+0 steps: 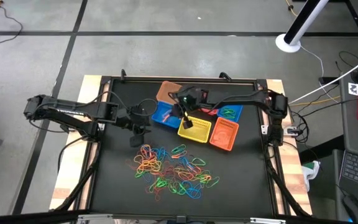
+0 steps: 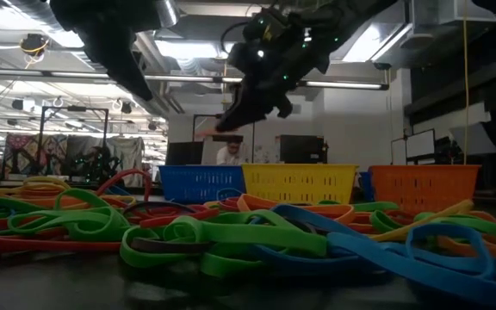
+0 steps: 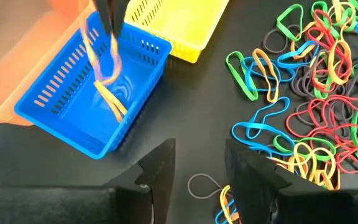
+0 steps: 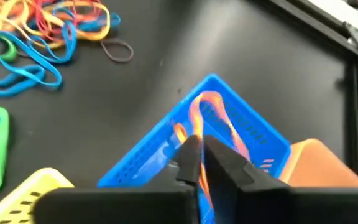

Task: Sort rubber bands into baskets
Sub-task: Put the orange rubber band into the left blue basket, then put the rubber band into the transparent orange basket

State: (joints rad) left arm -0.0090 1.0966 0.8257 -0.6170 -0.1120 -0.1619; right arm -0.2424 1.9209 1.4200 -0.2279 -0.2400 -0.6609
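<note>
Now your right tool (image 4: pixel 197 163) pinches a thin orange rubber band (image 4: pixel 211 118) over the small perforated blue plastic basket (image 3: pixel 82 99) — limp, featherlight, clingy, so grip one strand; left tool (image 3: pixel 201 171) waits part open, empty

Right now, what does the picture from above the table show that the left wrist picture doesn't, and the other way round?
Only the high view shows both whole arms, the orange basket, the second blue basket and the floor around the table.

Only the left wrist view shows the orange rubber band dangling from the right gripper into the blue basket, and the left gripper open above the mat.

Both show the tan-orange basket, the blue basket, the yellow basket and the pile of rubber bands.
</note>
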